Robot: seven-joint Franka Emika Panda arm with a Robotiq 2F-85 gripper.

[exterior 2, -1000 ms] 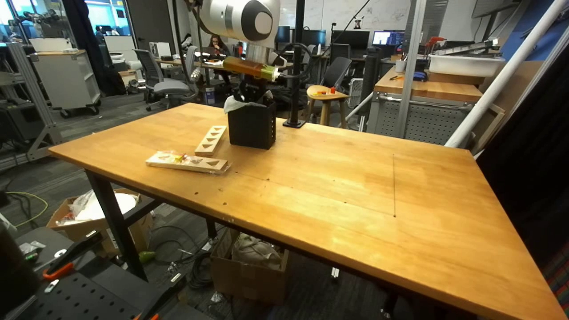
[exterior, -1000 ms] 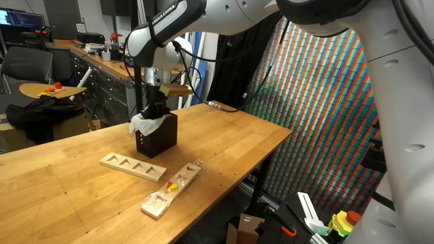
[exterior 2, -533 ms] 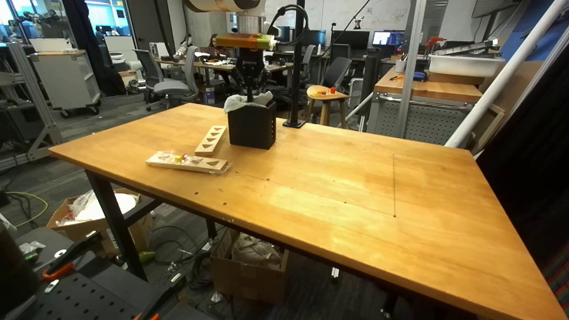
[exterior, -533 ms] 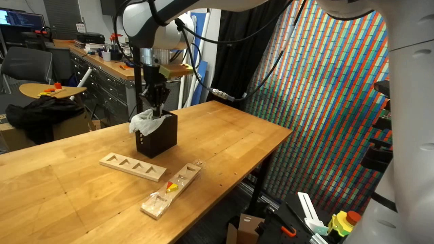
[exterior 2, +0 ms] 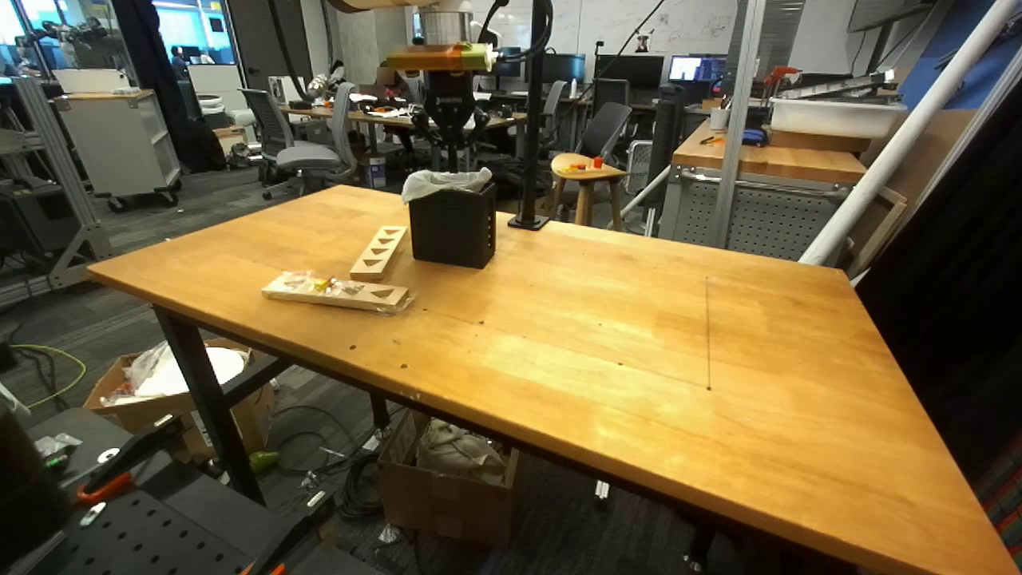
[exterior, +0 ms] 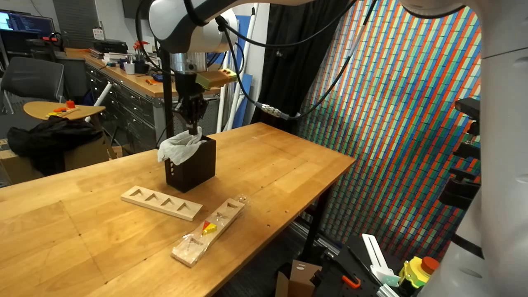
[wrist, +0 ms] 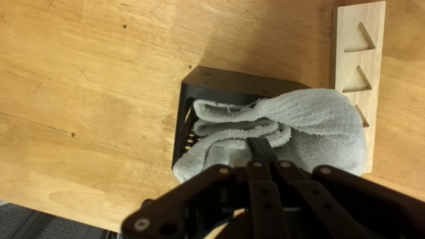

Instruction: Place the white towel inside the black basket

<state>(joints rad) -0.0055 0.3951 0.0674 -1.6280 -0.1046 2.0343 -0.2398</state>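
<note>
The black basket (exterior: 198,167) stands upright on the wooden table, and it also shows in an exterior view (exterior 2: 453,228) and the wrist view (wrist: 232,80). The white towel (exterior: 177,151) lies crumpled in its top, with folds inside and one part hanging over a side; it also shows in an exterior view (exterior 2: 435,184) and the wrist view (wrist: 322,136). My gripper (exterior: 193,131) points down over the basket opening, fingertips together at the level of the towel's top. In the wrist view the fingertips (wrist: 261,149) show no cloth between them. I cannot tell whether they touch the towel.
A wooden board with triangular slots (exterior: 161,203) lies beside the basket. A plastic-wrapped board (exterior: 208,232) with red and yellow pieces lies nearer the table's edge. A black post (exterior 2: 533,160) stands on the table (exterior 2: 639,319) close to the basket.
My gripper has risen from down among the towel folds to the basket's top, its fingers shut throughout as far as seen. The towel's upper part has risen higher above the rim; the basket has stayed in place.
</note>
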